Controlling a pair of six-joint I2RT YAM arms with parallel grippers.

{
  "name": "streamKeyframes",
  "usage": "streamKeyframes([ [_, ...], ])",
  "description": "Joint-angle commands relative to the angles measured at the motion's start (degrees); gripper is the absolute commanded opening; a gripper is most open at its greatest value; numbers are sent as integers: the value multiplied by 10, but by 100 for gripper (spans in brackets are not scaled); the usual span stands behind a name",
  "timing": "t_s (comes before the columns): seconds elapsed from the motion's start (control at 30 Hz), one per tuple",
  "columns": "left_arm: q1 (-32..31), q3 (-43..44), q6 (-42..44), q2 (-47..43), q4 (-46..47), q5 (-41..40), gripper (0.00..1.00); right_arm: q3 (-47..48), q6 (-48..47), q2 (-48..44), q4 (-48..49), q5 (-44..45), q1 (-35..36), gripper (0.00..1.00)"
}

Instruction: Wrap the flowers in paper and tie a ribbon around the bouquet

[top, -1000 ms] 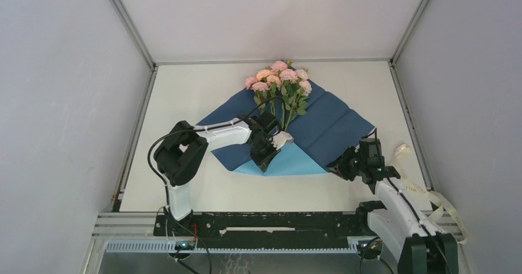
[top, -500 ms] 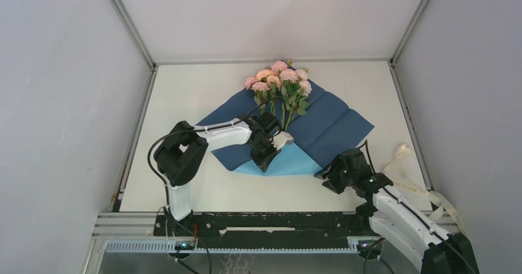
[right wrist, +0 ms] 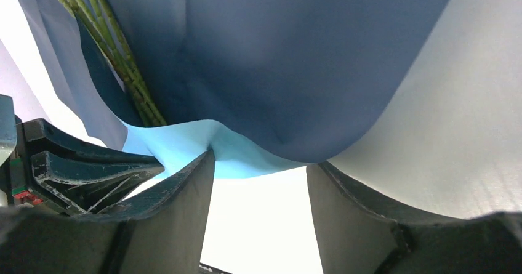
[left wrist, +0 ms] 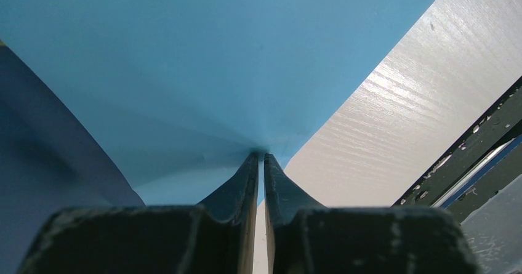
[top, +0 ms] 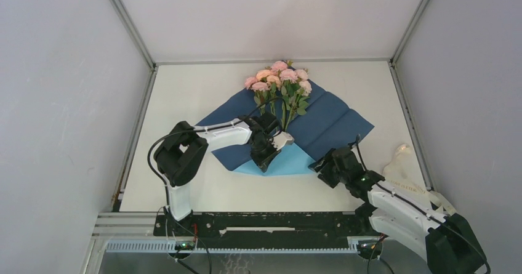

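Since a second ago, I note the right gripper [top: 321, 165] has swung in from beside the ribbon [top: 403, 163] to the near right edge of the paper [top: 335, 123]. Its jaws have gone from nearly closed to well apart, with the paper's edge at their mouth but nothing clamped. The left gripper [left wrist: 261, 158] is unchanged, jaws almost together and pinching the folded-up light-blue corner beside the stems of the flowers [top: 280, 78], which lie on the navy sheet, blooms at the far end.

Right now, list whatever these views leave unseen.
Top view: stem ends of pale pink artificial roses, under left tool and folded blue-and-navy paper sheet.
Top view: lettering on narrow cream-white ribbon too small; right arm covers part.
Left wrist view: roses absent; paper fills much of the frame.
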Motion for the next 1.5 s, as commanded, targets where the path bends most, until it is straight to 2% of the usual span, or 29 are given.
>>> streamKeyframes([
  [0.0, 4, -10, 12, -8, 2, -49, 14, 10, 36, 12, 33, 63, 40, 66],
  [0.23, 4, -11, 12, -8, 1, -47, 14, 18, 55, 47, 67, 114, 97, 69],
  [0.47, 4, -11, 13, -9, 2, -48, 14, 27, 48, 79, 94, 151, 121, 68],
  [0.57, 4, -12, 13, -9, 1, -50, 14, 28, 51, 80, 79, 175, 121, 58],
  [0.77, 4, -8, 15, -10, 0, -52, 14, 43, 10, 83, 58, 207, 130, 21],
  [0.9, 5, 20, 20, -17, -22, -56, 15, 57, -22, 90, 47, 215, 138, 3],
  [0.97, 5, 49, 28, -31, -43, -40, 18, 62, -29, 88, 43, 222, 144, 0],
  [1.13, 4, 113, 44, -54, -77, 9, 25, 79, -44, 87, 28, 244, 164, 0],
  [1.3, 3, 149, 16, -7, -70, 55, 26, 86, -52, 87, 24, 257, 170, 0],
  [1.47, 3, 167, -5, 51, -28, 30, 27, 87, -57, 87, 24, 259, 177, 0],
])
